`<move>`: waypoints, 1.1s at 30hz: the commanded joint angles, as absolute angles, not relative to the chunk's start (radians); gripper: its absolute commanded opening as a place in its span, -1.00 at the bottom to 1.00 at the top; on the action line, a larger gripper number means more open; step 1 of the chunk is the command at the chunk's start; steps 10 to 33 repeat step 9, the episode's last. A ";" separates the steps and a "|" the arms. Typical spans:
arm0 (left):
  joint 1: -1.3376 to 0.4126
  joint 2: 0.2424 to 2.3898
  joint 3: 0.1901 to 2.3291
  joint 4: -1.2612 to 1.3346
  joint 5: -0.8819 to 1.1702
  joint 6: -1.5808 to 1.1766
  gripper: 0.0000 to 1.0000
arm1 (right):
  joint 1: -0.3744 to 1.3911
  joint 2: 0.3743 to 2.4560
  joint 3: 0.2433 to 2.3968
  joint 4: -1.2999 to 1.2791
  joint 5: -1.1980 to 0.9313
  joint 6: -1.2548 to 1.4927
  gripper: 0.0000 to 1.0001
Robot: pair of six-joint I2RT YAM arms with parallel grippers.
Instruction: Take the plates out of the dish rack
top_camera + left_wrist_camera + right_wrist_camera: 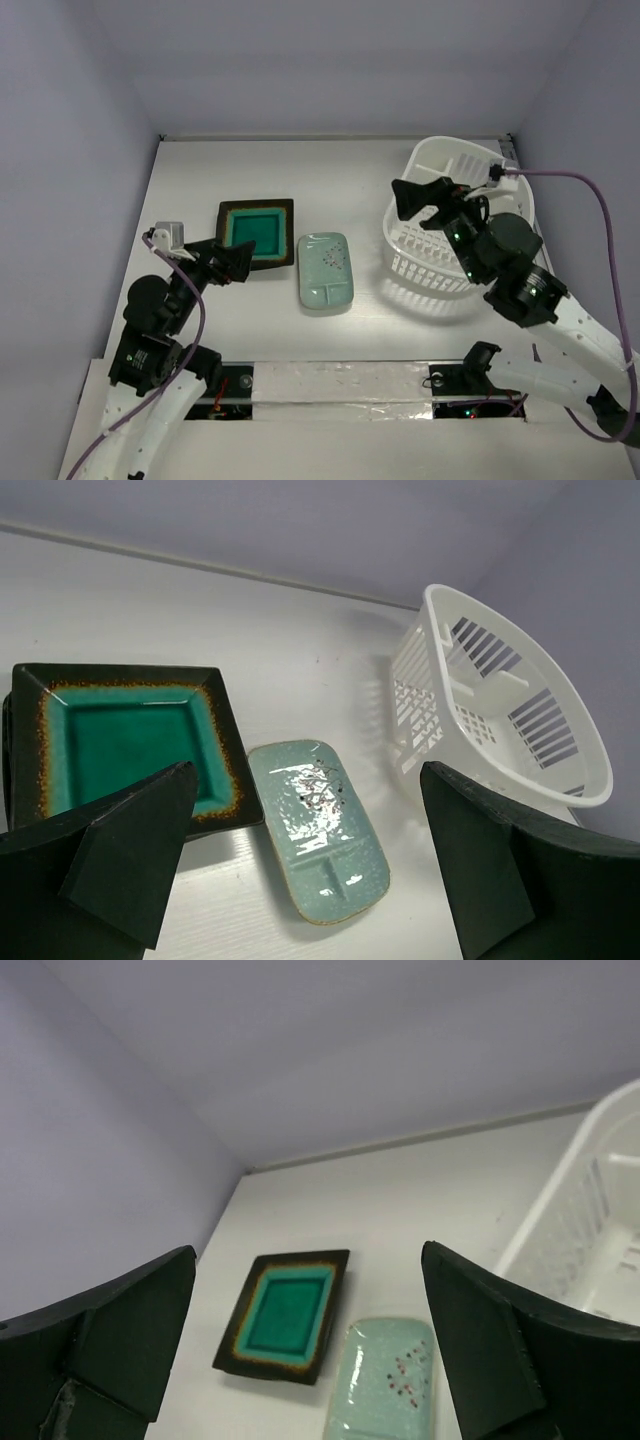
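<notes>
The teal-centred, dark-brown-rimmed square plate (255,232) lies flat on the table at left centre. The mint-green rounded plate (325,270) lies just right of it, a little apart. The white dish rack (455,160) stands at the right; its inside looks empty in the left wrist view (500,710). The black flowered plate is not in view. My left gripper (232,258) is open and empty at the teal plate's near-left corner. My right gripper (415,205) is open and empty above the rack's left rim. Both plates also show in the right wrist view, teal (288,1312) and mint (390,1380).
The white table (350,180) is walled in by pale lilac panels at the back and both sides. A taped strip (340,385) runs along the near edge between the arm bases. A purple cable (590,190) loops over the right arm.
</notes>
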State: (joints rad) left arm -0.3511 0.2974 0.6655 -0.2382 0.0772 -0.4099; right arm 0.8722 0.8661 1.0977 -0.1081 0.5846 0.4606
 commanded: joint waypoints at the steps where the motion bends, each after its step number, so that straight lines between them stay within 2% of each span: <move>1: -0.345 0.351 0.756 -0.189 0.066 -0.380 0.84 | 0.881 0.775 0.979 -0.132 0.623 0.433 1.00; 8: -0.345 0.390 0.773 -0.153 0.045 -0.376 0.83 | 0.881 0.678 0.903 -0.114 0.629 0.430 1.00; 33: -0.345 0.391 0.773 -0.146 0.044 -0.383 0.84 | 0.881 0.678 0.905 -0.112 0.626 0.425 1.00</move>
